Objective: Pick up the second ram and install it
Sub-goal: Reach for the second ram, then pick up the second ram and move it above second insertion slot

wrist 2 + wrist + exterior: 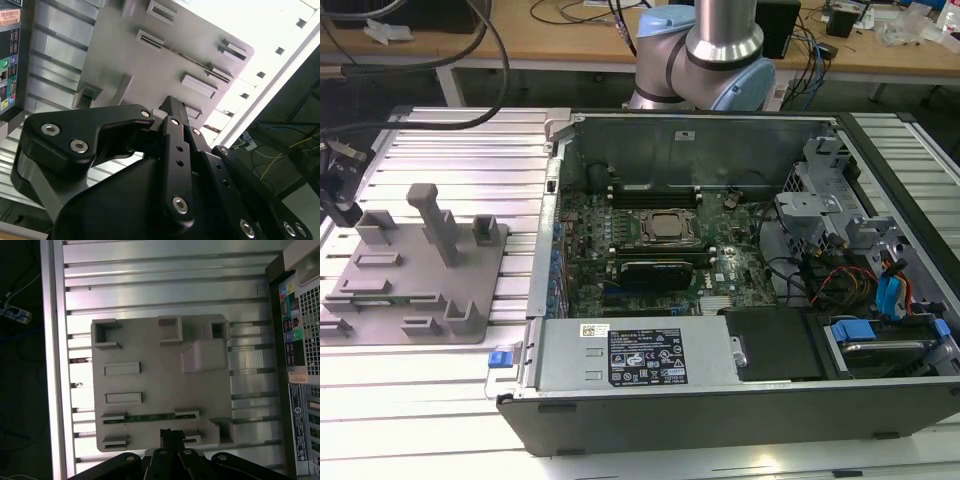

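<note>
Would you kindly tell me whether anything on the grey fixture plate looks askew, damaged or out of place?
Nothing stands out. The thin green ram stick lies straight between its end holders on the grey fixture plate, parallel to the plate's slots. The black gripper hangs over the plate near it.

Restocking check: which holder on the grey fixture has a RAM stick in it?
The long pair of brackets holding the second ram, a green stick, in the second row out from the gripper. The two rectangular blocks beyond it look bare.
</note>
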### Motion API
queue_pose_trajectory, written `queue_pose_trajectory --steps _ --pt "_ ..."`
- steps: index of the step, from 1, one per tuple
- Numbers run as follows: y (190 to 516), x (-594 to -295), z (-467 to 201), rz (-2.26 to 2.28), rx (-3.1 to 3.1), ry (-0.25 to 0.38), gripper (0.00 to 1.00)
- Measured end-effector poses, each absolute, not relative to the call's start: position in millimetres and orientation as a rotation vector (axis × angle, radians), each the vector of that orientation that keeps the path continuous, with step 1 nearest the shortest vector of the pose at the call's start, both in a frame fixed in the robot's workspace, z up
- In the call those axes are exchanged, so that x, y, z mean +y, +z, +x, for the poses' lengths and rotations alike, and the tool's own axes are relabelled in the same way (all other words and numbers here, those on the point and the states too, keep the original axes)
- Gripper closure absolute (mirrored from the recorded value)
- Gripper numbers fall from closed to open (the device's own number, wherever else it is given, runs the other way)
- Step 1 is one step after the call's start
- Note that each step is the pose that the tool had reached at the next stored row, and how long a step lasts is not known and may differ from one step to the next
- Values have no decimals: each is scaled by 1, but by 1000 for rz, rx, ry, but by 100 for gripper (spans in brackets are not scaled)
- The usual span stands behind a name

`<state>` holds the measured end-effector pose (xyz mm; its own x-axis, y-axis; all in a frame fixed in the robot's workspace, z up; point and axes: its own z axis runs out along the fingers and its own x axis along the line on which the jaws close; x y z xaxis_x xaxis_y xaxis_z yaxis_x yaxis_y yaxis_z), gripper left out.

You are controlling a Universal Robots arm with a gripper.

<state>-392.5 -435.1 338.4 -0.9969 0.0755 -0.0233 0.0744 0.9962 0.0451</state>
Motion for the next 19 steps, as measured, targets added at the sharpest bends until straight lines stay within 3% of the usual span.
queue_pose_trajectory --steps 19 --pt "332 -438 -395 116 3114 69 92"
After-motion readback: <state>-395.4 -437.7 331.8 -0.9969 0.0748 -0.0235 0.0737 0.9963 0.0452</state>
